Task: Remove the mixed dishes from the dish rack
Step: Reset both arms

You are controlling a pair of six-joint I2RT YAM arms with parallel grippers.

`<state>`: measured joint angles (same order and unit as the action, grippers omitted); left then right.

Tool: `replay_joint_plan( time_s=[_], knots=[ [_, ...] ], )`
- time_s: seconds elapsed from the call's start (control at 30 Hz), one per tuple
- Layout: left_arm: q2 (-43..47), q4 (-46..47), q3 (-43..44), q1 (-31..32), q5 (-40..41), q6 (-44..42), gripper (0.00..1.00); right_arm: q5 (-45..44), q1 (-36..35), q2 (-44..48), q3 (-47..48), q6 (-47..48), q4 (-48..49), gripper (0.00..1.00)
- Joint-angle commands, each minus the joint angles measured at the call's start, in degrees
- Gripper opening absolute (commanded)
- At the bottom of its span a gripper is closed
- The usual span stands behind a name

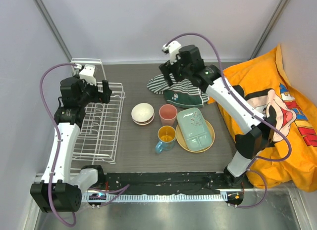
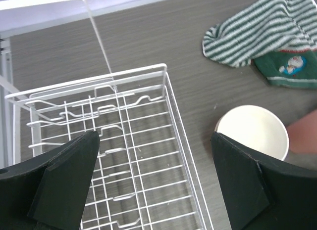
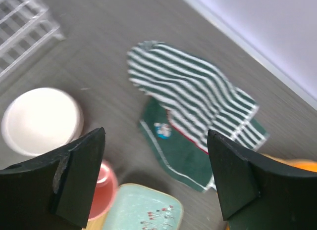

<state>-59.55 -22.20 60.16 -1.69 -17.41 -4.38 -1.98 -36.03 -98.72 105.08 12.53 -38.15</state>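
The white wire dish rack (image 1: 99,123) stands empty at the left. On the table to its right are the cream bowl (image 1: 142,112) stacked in the dark red bowl (image 1: 143,123), the pink cup (image 1: 168,114), the orange-yellow mug (image 1: 166,136), and the pale green tray (image 1: 194,128) on the tan plate (image 1: 211,136). My left gripper (image 1: 106,91) is open and empty above the rack's far right part (image 2: 124,141), with the cream bowl (image 2: 252,131) to its right. My right gripper (image 1: 168,71) is open and empty above the striped cloth (image 3: 193,91).
The striped green-white cloth (image 1: 176,89) lies behind the dishes. A large orange printed fabric (image 1: 277,106) covers the right side. The right wrist view also shows the cream bowl (image 3: 42,121), pink cup (image 3: 104,190) and green tray (image 3: 143,210).
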Motion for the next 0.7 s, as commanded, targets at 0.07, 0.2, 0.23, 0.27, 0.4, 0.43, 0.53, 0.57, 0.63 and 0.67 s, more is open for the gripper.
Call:
replay_joint_plan(
  time_s=[0.07, 0.2, 0.23, 0.27, 0.4, 0.43, 0.53, 0.57, 0.63, 0.67],
  knots=[
    [-1.1, 8.7, 2.1, -0.2, 5.5, 3.9, 1.00, -7.5, 10.0, 9.0, -11.0, -6.0, 20.3, 0.95],
    [-3.0, 9.5, 3.1, -0.2, 5.2, 7.6, 1.00, -11.6, 14.0, 14.1, -22.3, -9.6, 33.6, 0.99],
    [-3.6, 10.1, 3.2, -0.3, 5.3, 7.9, 1.00, -12.5, 14.2, 15.2, -24.2, -9.7, 35.7, 0.99],
    [-4.1, 10.8, 2.9, -0.2, 5.5, 8.2, 1.00, -13.9, 14.4, 16.2, -25.9, -9.5, 37.4, 0.99],
    [-4.8, 15.7, 1.4, -0.3, 6.2, 8.7, 1.00, -15.7, 14.4, 19.6, -30.6, -8.4, 42.8, 0.99],
    [-5.0, 17.5, 1.2, -0.2, 6.4, 8.6, 1.00, -15.9, 14.4, 20.1, -30.7, -8.1, 42.6, 0.99],
    [-6.2, 19.9, 1.0, -0.2, 7.0, 9.2, 1.00, -16.0, 14.4, 19.9, -30.6, -7.4, 41.4, 0.99],
    [-6.5, 21.4, 1.0, -0.3, 7.1, 9.5, 1.00, -16.2, 14.4, 19.8, -30.5, -7.4, 41.1, 0.99],
    [-7.2, 21.9, 1.0, -0.2, 7.1, 10.3, 1.00, -15.2, 14.5, 19.7, -31.3, -6.9, 40.6, 0.99],
    [-7.2, 24.0, 1.1, -0.3, 7.1, 10.5, 1.00, -14.8, 14.4, 19.7, -31.7, -7.1, 40.6, 0.99]
  ],
)
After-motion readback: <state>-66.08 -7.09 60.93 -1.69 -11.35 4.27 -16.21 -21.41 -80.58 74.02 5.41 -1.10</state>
